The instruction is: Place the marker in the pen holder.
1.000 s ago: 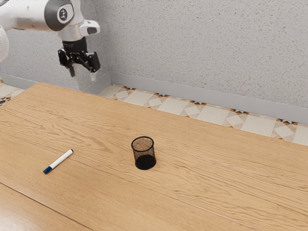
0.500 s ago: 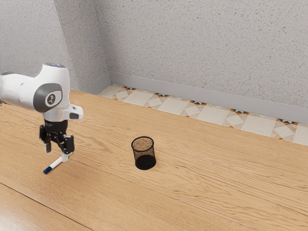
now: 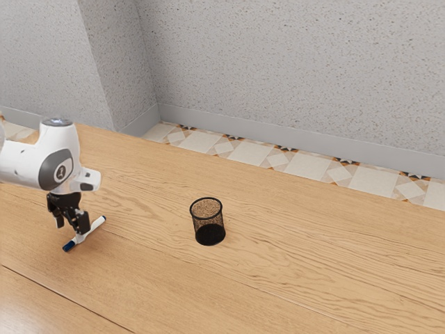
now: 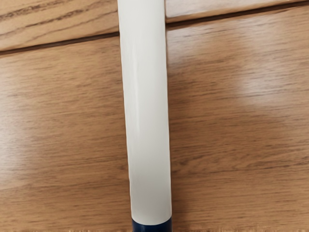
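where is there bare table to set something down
Bare table runs from the pen holder toward the exterior view's right; another patch lies between pen holder and marker. Crowded: around the marker, at the gripper.

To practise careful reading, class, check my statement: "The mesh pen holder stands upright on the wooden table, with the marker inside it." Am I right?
Not about the marker: the exterior view shows it lying on the wooden table, outside the mesh pen holder, which does stand upright.
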